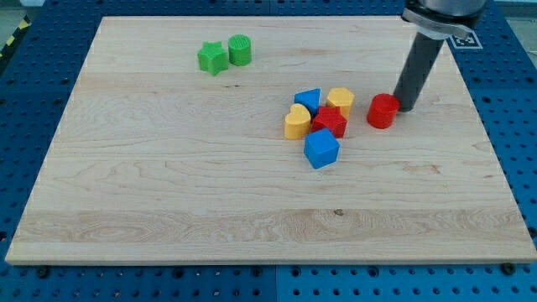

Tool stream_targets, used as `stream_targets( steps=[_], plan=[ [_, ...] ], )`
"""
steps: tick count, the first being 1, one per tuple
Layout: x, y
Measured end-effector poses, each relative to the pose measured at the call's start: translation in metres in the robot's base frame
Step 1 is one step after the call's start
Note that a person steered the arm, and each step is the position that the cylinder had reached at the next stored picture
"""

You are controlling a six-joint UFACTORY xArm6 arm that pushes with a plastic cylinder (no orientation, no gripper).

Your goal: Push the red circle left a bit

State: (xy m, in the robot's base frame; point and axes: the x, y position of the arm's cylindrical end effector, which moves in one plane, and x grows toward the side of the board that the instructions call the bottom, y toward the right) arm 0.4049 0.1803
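The red circle sits on the wooden board right of the centre. My tip rests on the board just right of the red circle, touching or nearly touching its right side. The dark rod rises from there toward the view's top right. Left of the red circle lies a tight cluster: a yellow block, a blue triangle, a red star, a yellow heart and a blue cube. A small gap separates the red circle from the cluster.
A green star and a green circle sit together near the view's top left. The board lies on a blue perforated table. A marker tag shows at the top right.
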Motion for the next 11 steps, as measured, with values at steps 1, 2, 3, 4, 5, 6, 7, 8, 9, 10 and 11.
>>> stream_targets(
  steps=[1, 2, 3, 4, 5, 6, 7, 8, 9, 10, 11],
  plan=[
    [0.003, -0.01],
    [0.006, -0.01],
    [0.006, -0.01],
    [0.006, 0.023],
    [0.014, 0.026],
    [0.034, 0.031],
    [0.034, 0.031],
    [0.034, 0.014],
    [0.034, -0.003],
    [0.034, -0.006],
    [0.034, -0.015]
  ],
)
